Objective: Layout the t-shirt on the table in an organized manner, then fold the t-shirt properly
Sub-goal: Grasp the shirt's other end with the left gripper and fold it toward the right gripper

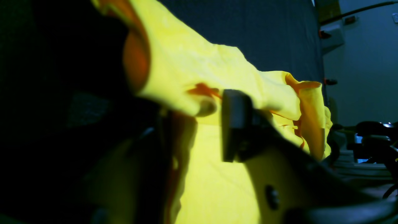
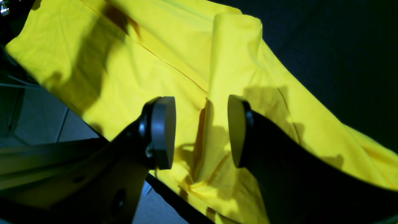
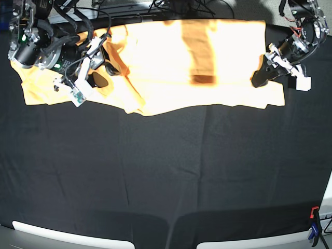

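The light orange-yellow t-shirt [image 3: 166, 62] lies spread wide along the far edge of the black table [image 3: 166, 171]. My left gripper [image 3: 262, 78] is at the shirt's right end. In the left wrist view a raised fold of the t-shirt [image 1: 192, 62] sits between its fingers [image 1: 236, 124]. The other finger is lost in shadow under draped cloth, so the grip is unclear. My right gripper [image 3: 104, 70] hovers over the shirt's left part. In the right wrist view it [image 2: 202, 130] stands open above a crease of the t-shirt [image 2: 124, 62], holding nothing.
A folded strip of cloth [image 2: 236, 46] lies across the shirt. The shirt's far edge runs along the table's edge, with floor [image 2: 37, 118] beyond. Light grey edge pieces [image 3: 67, 236] line the near side, and a clamp [image 3: 314, 215] sits at the near right corner.
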